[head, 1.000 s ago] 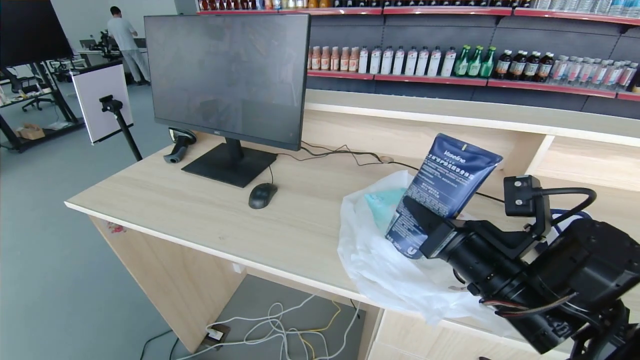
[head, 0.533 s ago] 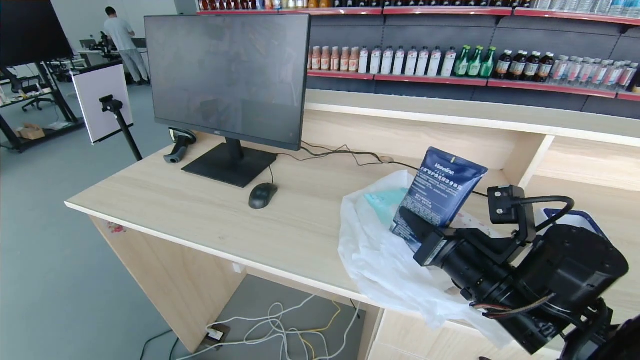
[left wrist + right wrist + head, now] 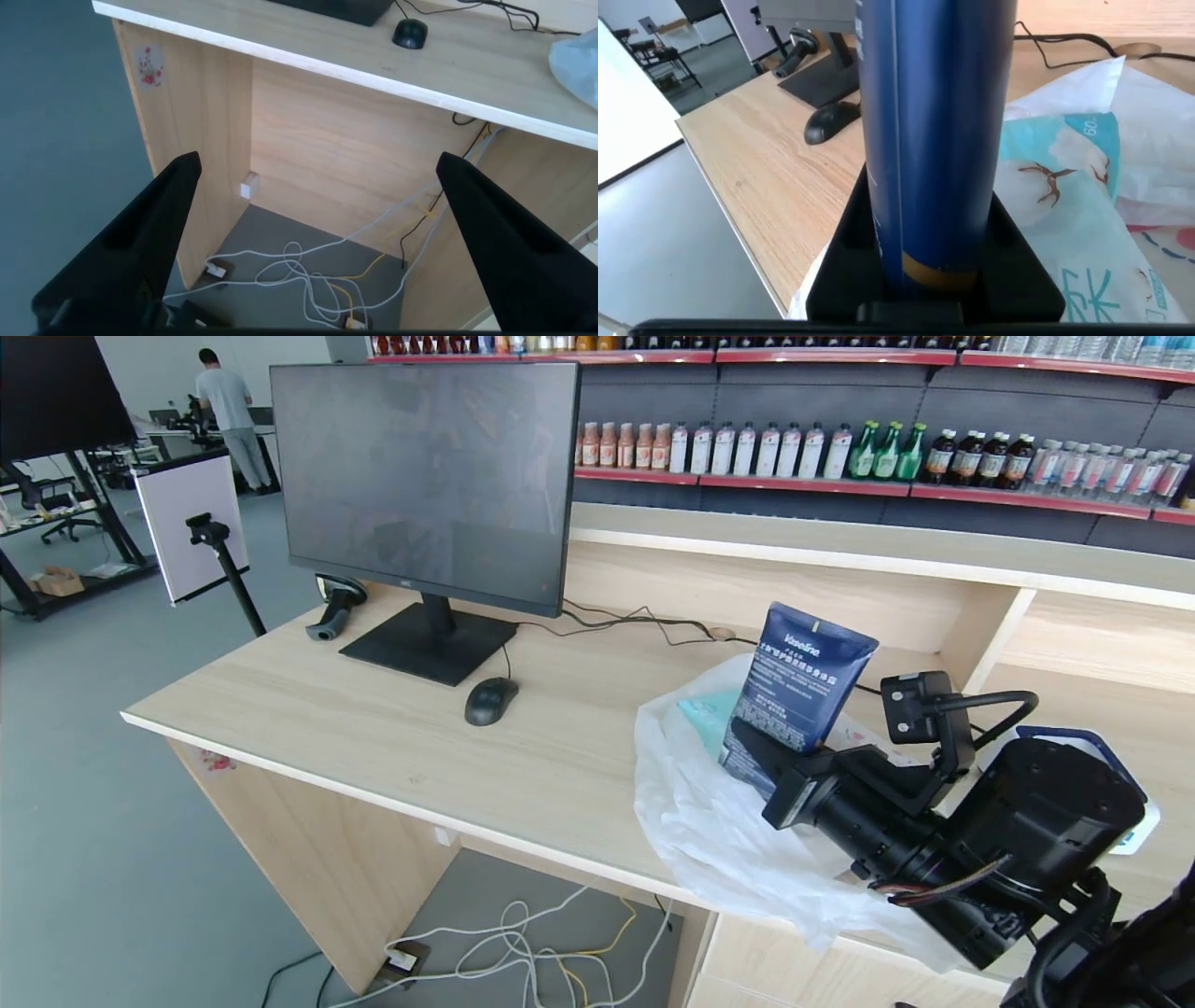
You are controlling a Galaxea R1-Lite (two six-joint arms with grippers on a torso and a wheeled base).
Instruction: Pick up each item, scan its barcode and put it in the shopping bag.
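Pointing crimped end up, blue pouch (image 3: 805,679), near-upright in right hand (image 3: 758,754)

my right gripper (image 3: 761,751) is clamped on the tube (image 3: 805,681), which stands at the mouth of the shopping bag (image 3: 709,831). the bag lies on the right end of the desk (image 3: 355,728), at its front edge. a pack (image 3: 708,714) lies in the bag, left of the tube. the mouse (image 3: 490,700) sits left of the bag, before the monitor (image 3: 429,476). the scanner (image 3: 331,607) rests left of the monitor's stand. shelves (image 3: 840,483) of bottles (image 3: 794,448) run behind. my left gripper (image 3: 318,163) hangs spread wide before the desk, below its top, over floor cables (image 3: 308,280).
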